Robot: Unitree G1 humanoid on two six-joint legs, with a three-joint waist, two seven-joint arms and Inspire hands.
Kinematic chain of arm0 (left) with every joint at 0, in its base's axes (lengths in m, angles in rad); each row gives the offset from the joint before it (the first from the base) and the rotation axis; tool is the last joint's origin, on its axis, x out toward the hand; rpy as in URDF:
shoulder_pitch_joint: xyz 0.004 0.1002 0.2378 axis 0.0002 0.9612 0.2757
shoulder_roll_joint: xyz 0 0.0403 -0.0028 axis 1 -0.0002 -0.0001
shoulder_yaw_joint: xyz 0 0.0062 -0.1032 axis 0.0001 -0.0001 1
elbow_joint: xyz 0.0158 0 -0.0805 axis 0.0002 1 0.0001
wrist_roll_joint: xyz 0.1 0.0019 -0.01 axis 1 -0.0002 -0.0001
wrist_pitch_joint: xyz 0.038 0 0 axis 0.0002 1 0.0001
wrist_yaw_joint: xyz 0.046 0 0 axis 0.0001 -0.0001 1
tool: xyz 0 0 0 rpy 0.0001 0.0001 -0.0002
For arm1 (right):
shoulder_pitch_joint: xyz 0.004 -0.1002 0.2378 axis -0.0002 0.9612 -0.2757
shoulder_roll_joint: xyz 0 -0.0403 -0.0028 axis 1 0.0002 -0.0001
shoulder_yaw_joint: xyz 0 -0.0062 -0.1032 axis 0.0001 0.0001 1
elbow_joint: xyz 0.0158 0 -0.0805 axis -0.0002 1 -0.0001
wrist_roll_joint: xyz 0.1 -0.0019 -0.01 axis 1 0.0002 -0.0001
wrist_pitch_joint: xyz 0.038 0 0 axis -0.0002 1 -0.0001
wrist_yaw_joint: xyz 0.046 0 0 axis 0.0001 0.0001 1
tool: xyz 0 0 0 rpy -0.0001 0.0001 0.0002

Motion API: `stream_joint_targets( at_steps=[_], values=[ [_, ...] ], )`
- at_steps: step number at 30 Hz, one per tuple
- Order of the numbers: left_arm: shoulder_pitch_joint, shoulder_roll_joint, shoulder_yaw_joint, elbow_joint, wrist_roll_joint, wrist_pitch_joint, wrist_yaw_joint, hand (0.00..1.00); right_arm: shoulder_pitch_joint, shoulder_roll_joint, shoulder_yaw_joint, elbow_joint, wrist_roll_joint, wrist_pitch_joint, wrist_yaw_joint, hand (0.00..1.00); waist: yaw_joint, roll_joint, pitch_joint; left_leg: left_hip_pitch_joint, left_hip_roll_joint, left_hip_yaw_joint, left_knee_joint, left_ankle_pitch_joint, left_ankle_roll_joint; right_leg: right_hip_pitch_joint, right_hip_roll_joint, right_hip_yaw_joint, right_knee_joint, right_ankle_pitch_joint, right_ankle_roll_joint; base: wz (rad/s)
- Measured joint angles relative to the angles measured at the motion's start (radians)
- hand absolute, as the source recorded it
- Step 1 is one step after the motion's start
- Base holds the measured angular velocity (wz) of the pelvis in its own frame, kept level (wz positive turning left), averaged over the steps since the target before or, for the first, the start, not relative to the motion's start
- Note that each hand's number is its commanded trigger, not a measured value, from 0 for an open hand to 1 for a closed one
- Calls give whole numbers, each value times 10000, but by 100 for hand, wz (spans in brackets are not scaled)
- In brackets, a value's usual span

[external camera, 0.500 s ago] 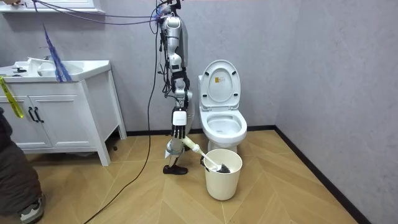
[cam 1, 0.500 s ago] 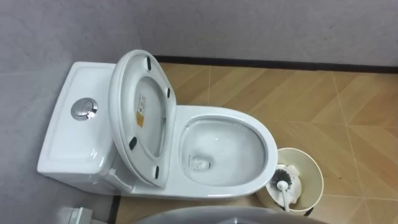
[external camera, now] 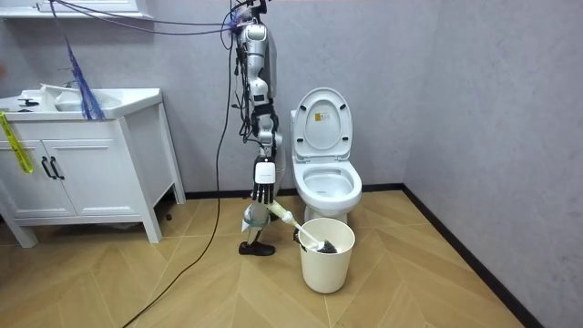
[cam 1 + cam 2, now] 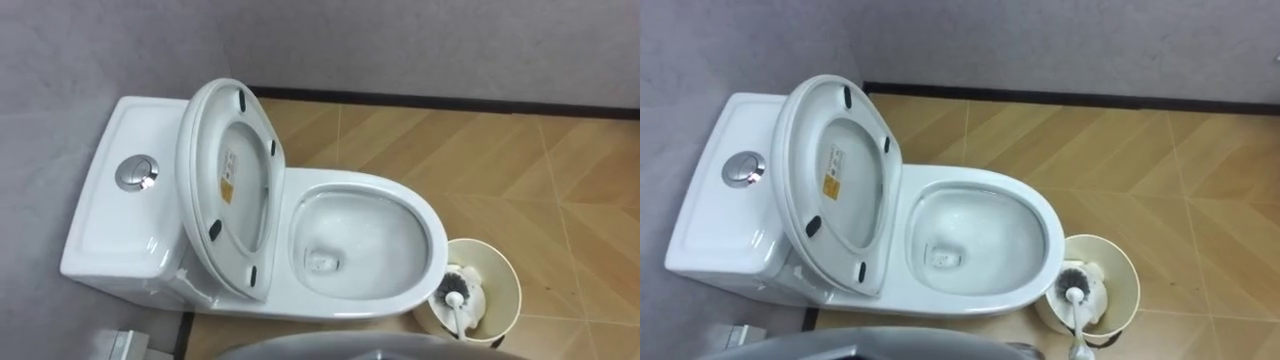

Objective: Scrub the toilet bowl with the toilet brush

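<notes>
A white toilet point(image 4: 436, 240) stands with seat and lid point(image 4: 225, 185) raised against its tank, and the bowl is open below me. Right of the bowl a cream bucket point(image 4: 506, 278) holds the toilet brush point(image 4: 452, 291), dark bristles down and white handle leaning out. In the room view I stand upright at the toilet's left side, facing it, with the bucket point(image 3: 326, 262) and brush point(image 3: 308, 238) just in front of my feet. My right hand point(image 3: 262, 189) hangs straight down at my side, fingers relaxed, empty, a little above the brush handle's tip.
The tank point(image 4: 110, 215) with its chrome flush button point(image 4: 136, 174) sits against the grey wall. A white vanity cabinet point(image 3: 86, 169) with a sink stands at the room view's left. Wooden floor point(image 4: 480, 160) lies beyond the bowl.
A person at the room view's left edge has gone out of the picture. Toilet, bucket, brush and my hanging hand have not moved.
</notes>
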Motion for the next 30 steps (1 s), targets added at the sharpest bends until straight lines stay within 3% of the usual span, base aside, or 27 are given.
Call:
stream_joint_targets(
  at_steps=[5,16,22,26,28,30],
  values=[
    [-163,-8,-1,6,1,-40,1,0,-14,-47,-112,-13,-4,-310,-359,0,4,167,0,-250,-10,-29,163,-3,2,-125,-2,-37,16,1,-2,4],
    [-279,27,-2,4,-3,-35,-1,0,-209,-391,-291,-7,235,-333,-726,0,5,236,18,-603,-8,-26,389,-21,32,-408,-22,-59,163,2,-3,0],
    [-714,142,-78,9,-306,-51,3,0,-635,-581,-396,73,434,-406,-1044,0,14,305,4,-1697,67,-37,856,-26,41,-1451,-11,-69,592,16,-24,4],
    [-1133,322,-95,-226,-592,-385,19,0,-1215,-690,-689,356,556,-647,-1316,0,-40,456,-14,-2690,147,-106,1372,-47,80,-2397,-11,-140,1132,29,-44,7],
    [-1444,319,-115,-281,-734,-679,71,0,-1509,-743,-693,363,876,-771,-1523,0,0,515,23,-3175,165,-140,1600,-59,114,-2935,-31,-147,1464,28,-43,3],
    [-1731,319,-122,-251,-1006,-929,149,0,-1829,-751,-769,372,1165,-938,-1655,0,-3,539,109,-3551,165,-134,1721,-56,212,-3385,-72,-144,1753,20,-39,0]
  ],
)
